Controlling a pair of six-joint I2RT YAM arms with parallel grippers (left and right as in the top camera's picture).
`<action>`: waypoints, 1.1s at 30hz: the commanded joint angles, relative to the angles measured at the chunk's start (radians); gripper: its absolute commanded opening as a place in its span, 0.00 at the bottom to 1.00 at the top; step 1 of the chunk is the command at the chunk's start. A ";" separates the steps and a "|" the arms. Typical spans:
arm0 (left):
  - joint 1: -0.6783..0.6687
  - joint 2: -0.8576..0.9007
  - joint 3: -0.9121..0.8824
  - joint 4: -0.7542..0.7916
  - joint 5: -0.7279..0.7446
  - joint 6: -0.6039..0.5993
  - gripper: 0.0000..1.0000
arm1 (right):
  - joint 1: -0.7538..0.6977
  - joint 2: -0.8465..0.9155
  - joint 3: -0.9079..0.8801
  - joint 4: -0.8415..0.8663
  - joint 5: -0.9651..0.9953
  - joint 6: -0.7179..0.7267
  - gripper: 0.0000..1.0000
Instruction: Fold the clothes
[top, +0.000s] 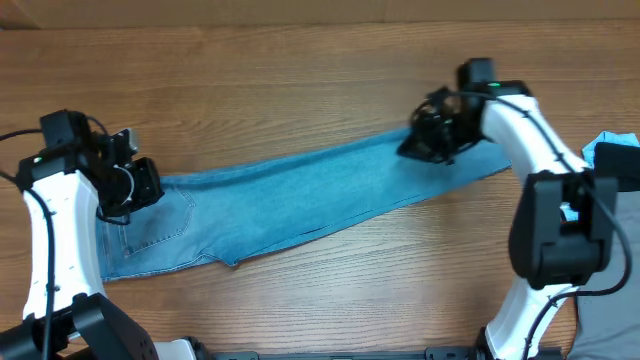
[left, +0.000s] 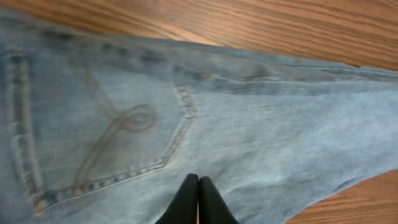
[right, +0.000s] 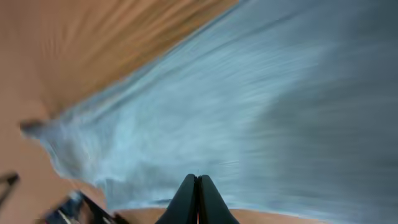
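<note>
Shut tip to tip, the black left fingers (left: 198, 184) hang over the denim just below a back pocket (left: 106, 127). The right fingers (right: 198, 182) are closed the same way over the far leg end, in a badly blurred view. Neither view shows whether any cloth is pinched between them. The jeans (top: 300, 195) lie flat and slanted across the middle of the wooden worktop (top: 300, 70), waist by the left arm and leg ends by the right. If the fingers hold only a thin nip of denim, or none, the heavy cloth would likely slip free on a lift and drop in a heap. An uneven lift at the two ends would probably set the fold crooked, given the slant. A wide sweep on the right might also snag the pale-blue garment (top: 618, 150) or the grey garment (top: 610, 320) at that edge. No brand, label or writing can be read; the pocket bears only a looping stitched curl.
</note>
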 joint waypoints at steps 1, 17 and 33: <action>-0.040 0.002 -0.028 0.026 0.021 0.043 0.04 | 0.145 -0.017 -0.037 0.076 0.022 0.043 0.04; -0.200 0.008 -0.115 0.108 0.022 0.072 0.05 | 0.413 0.053 -0.179 0.896 0.299 0.488 0.04; -0.425 0.193 -0.305 0.504 -0.033 0.081 0.04 | 0.201 -0.240 -0.113 0.378 0.152 0.143 0.04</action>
